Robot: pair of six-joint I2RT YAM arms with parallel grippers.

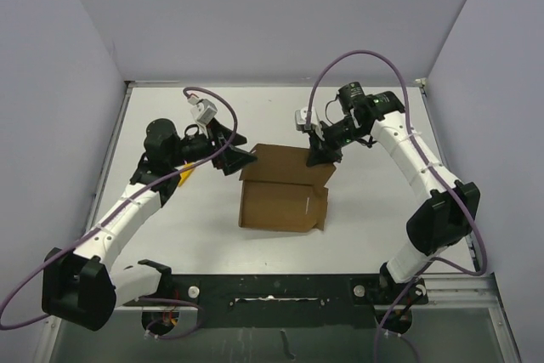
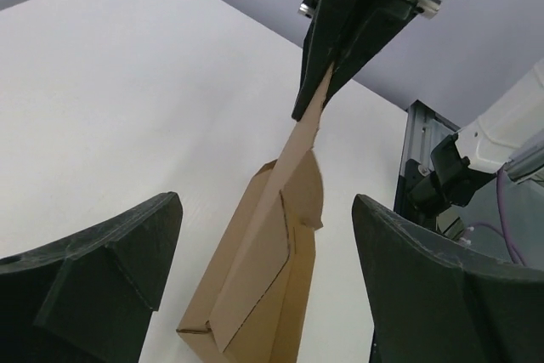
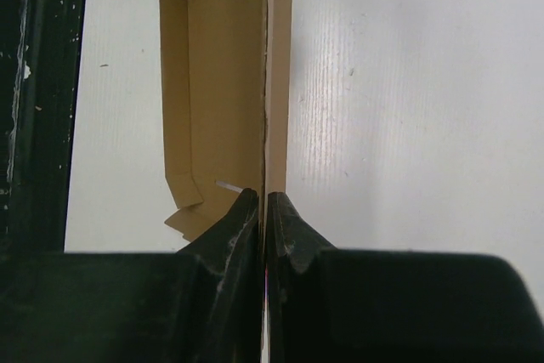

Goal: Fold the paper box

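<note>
the left arm [image 1: 127, 210] and the right arm [image 1: 416, 159] are both showing smooth white shells with round black joints between them. a big black block [image 1: 81, 291] is bulging out low on the left arm. a thin purple cable [image 1: 365, 52] is looping over the right arm, and another purple wire [image 1: 231, 125] is curling along the left one. a small grey and white box [image 1: 201, 110] is sitting on the left wrist. a little yellow patch [image 1: 184, 172] is showing there too. the left gripper [image 1: 243, 148] is showing thick black fingers [image 2: 93, 269] shaped like wedges. the right gripper [image 3: 263, 201] is showing black fingertips [image 3: 225, 240] with pale scuffs.
</note>
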